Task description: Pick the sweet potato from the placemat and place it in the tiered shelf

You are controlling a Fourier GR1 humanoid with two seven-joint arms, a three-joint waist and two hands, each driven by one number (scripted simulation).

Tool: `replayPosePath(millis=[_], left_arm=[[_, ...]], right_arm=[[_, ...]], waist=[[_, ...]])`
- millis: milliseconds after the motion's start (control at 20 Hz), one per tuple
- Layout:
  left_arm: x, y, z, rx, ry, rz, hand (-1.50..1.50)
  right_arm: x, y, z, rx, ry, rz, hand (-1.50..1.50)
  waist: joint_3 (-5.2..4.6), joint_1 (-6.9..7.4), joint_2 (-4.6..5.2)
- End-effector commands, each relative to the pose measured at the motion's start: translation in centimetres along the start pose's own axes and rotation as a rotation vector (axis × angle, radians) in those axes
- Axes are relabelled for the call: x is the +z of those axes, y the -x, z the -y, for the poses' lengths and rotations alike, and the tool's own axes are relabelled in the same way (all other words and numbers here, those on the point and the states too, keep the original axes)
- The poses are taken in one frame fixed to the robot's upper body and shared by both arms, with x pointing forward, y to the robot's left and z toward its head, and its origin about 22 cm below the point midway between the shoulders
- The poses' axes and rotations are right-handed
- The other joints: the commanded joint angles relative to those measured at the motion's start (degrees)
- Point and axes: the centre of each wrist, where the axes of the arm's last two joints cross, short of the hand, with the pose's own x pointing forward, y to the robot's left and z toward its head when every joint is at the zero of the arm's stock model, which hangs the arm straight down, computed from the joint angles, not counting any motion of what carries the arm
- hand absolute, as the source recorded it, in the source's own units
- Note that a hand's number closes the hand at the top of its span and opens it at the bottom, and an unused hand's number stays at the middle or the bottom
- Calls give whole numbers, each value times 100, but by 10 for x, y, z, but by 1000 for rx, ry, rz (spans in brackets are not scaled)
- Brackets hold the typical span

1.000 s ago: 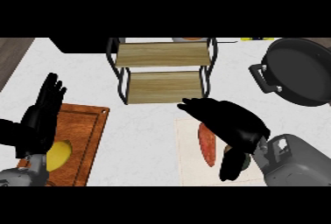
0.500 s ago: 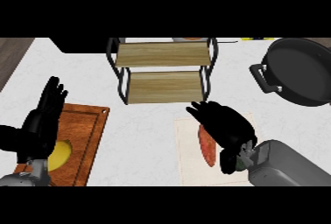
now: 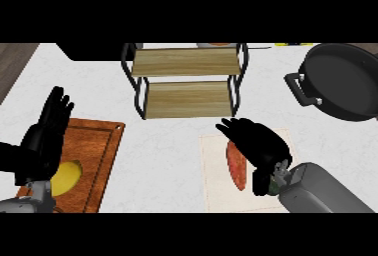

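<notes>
**Right hand over the sweet potato on the placemat**

The long reddish-orange sweet potato (image 3: 236,164) lies lengthwise on the pale rectangular placemat (image 3: 218,192), near and right of centre on the white speckled tabletop (image 3: 162,150). The black right hand (image 3: 255,142) is just above it, its fingers (image 3: 230,127) spread and only slightly bent, covering the sweet potato's right side; whether they touch it cannot be told. The two-level tiered shelf of black wire and wooden boards (image 3: 186,80) stands beyond, at the far centre. At the left, the black left hand (image 3: 46,140) rests open, fingers up, over a brown wooden cutting board (image 3: 92,160) carrying a yellow fruit (image 3: 68,176). A black round pan (image 3: 345,80) sits far right
</notes>
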Motion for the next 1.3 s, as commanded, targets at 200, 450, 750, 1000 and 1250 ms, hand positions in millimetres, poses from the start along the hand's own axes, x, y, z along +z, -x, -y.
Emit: replayPosePath(millis=[200, 450, 750, 1000, 1250], left_arm=[[-11, 3, 10, -6, 2, 16, 0], [6, -18, 5, -5, -11, 6, 0], [13, -4, 11, 5, 14, 0, 0], [-8, -8, 10, 1, -2, 1, 0], [5, 15, 8, 1, -5, 9, 0]], right_arm=[[-24, 23, -19, 5, -21, -15, -150], [-27, 20, -35, -21, -11, 24, -150], [-39, 27, -46, -21, 2, 41, -150], [-55, 39, -79, -15, -35, 27, -150], [-35, 17, -93, 20, -94, 50, 150]], waist=[[0, -1, 8], [2, 20, -1], [1, 16, 0], [1, 13, 8], [-1, -17, -2]])
